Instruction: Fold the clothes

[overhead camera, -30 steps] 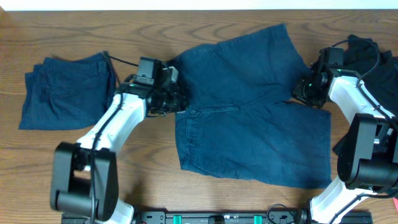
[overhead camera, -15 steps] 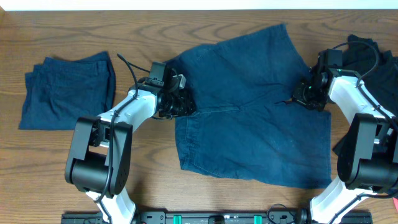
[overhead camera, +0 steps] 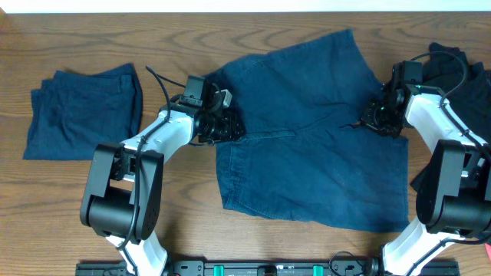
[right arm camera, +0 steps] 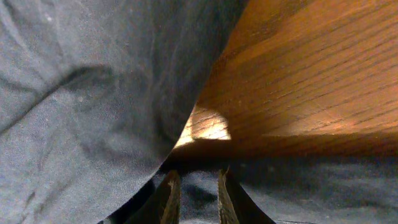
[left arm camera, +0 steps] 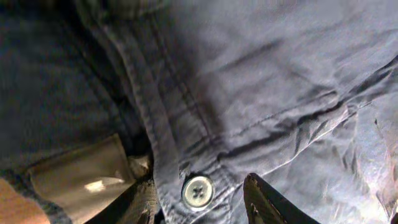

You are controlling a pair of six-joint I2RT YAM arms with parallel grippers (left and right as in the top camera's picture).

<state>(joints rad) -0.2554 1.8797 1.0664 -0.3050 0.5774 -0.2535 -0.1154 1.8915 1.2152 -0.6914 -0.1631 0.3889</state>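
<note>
Navy shorts lie spread flat and unfolded across the middle of the wooden table, both legs still wide, as two robot arms work at opposite edges. One folded garment of the same blue already sits well apart at the left, suggesting one piece is finished; a black garment waits in a heap at the right edge, so the job looks less than half done. The left gripper sits at the waistband, its fingers standing apart on either side of the button; whether they are clamping the band cannot be told. The right gripper is at the far side where the legs meet, jaws nearly together and apparently pinching a fold of cloth raised off the wood. Compared with a second ago, the left arm has swung in and carried its gripper slightly further onto the waistband; the right gripper and the shorts have barely shifted.
</note>
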